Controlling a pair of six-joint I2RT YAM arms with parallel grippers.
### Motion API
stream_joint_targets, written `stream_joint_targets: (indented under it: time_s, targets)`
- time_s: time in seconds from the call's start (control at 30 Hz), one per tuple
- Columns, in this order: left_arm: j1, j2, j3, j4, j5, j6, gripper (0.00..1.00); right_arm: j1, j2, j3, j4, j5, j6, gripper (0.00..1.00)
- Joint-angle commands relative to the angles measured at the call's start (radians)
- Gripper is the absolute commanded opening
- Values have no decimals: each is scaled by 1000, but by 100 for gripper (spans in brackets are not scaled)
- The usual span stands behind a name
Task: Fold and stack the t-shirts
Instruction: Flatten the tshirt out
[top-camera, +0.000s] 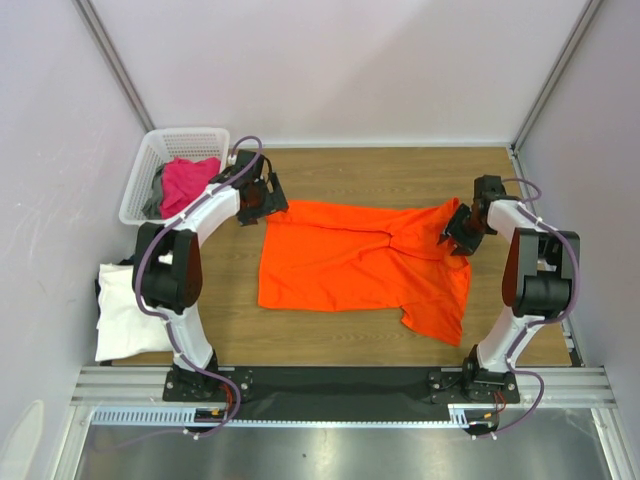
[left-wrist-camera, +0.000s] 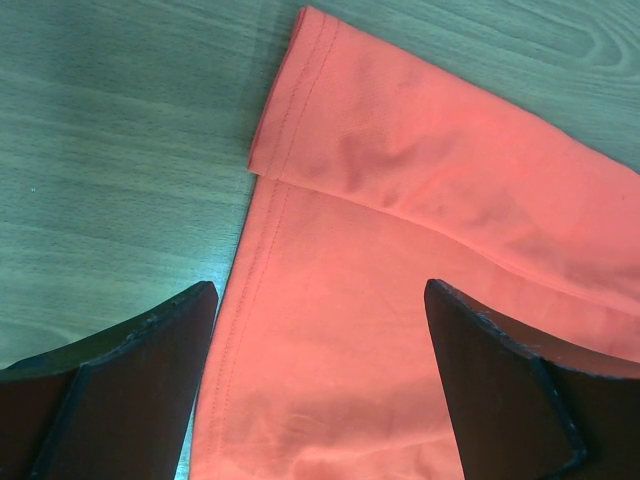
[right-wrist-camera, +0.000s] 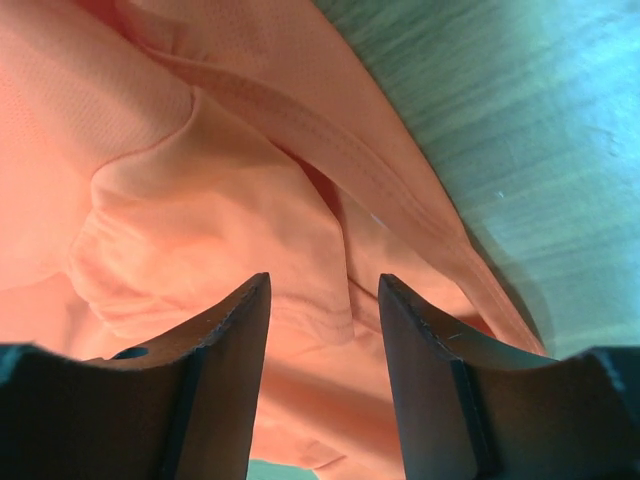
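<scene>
The bright orange t-shirt (top-camera: 350, 255) lies spread on the wooden table, bunched and creased toward its right side. My left gripper (top-camera: 272, 200) is open over the shirt's far-left corner; in the left wrist view (left-wrist-camera: 320, 300) its jaws stand wide apart over the hemmed edge of the orange cloth (left-wrist-camera: 420, 200). My right gripper (top-camera: 455, 232) is at the shirt's far-right corner; in the right wrist view (right-wrist-camera: 325, 290) its jaws are apart with rumpled orange cloth (right-wrist-camera: 180, 170) lying between and below them. A white t-shirt (top-camera: 125, 315) lies at the table's left edge.
A white lattice basket (top-camera: 150, 150) stands at the back left and holds a magenta-pink shirt (top-camera: 188, 180) and a grey one (top-camera: 155, 197). Dark cloth (top-camera: 102, 283) shows at the white shirt's far-left edge. Walls enclose the table on three sides.
</scene>
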Motion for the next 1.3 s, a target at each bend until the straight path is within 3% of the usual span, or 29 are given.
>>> stream_joint_targets:
  time_s: [0.0,0.4,0.6,0.63,0.8,0.97,1.27]
  targets:
    - [6,-7,41,18,5,-5,91,3,26,19,52,-25,-32,52]
    - [9,-27,23,18,-3,-1,91,12,62,7,101,-19,-58,38]
    - [9,-39,3,21,-6,-8,91,13,53,2,106,-34,-55,11]
    - [9,-41,-3,24,-6,-10,91,13,53,2,104,-36,-55,1]
    - [15,-36,-19,62,20,-27,90,13,28,16,106,-75,-41,0]
    - [18,-3,-28,107,32,-74,81,14,-1,25,111,-89,-31,0]
    - [29,68,-17,156,-40,-83,80,13,-1,33,87,-83,-38,0]
